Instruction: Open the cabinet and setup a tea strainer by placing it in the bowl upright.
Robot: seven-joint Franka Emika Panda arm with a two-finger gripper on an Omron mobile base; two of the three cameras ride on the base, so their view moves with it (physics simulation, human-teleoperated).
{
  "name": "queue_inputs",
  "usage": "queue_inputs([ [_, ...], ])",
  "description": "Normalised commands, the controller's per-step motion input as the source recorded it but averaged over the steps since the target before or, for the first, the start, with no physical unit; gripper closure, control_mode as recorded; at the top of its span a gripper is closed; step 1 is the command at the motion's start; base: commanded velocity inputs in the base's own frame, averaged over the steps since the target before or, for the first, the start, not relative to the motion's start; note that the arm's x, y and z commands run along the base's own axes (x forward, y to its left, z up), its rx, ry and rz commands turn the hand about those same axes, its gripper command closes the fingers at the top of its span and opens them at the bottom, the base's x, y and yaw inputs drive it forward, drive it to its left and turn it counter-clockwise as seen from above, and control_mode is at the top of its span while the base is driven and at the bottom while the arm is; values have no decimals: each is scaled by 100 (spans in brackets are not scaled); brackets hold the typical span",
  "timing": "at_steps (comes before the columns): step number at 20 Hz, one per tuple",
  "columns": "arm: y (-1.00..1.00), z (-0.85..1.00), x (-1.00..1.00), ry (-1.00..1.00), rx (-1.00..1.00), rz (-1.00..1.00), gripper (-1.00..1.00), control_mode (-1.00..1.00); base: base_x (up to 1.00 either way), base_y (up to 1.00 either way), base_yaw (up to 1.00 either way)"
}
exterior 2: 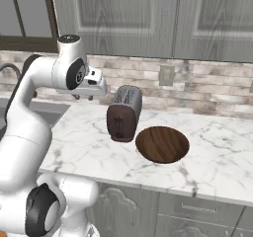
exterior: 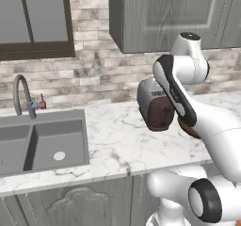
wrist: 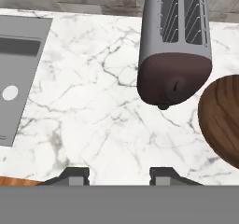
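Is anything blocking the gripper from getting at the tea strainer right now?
Yes, as far as shows: the cabinet doors above the counter are closed, and no strainer is visible on the counter. The gripper hangs empty over the marble near the toaster; the bowl beside it sits empty.

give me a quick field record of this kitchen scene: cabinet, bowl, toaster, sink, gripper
cabinet: upper wall unit, doors shut
bowl: on the marble counter, right of the toaster, nothing in it
toaster: upright on the counter, slots empty
sink: left end of counter, faucet behind it
gripper: above the counter in front of the toaster, jaws apart, holding nothing
tea strainer: not seen
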Motion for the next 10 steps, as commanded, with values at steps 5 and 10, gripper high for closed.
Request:
queue_inputs([
  [5, 0, 0, -25, -2, 0, 0, -100, -100, 0, 0, 0],
  [10, -2, 6, -51, -11, 0, 0, -100, -100, 0, 0, 0],
])
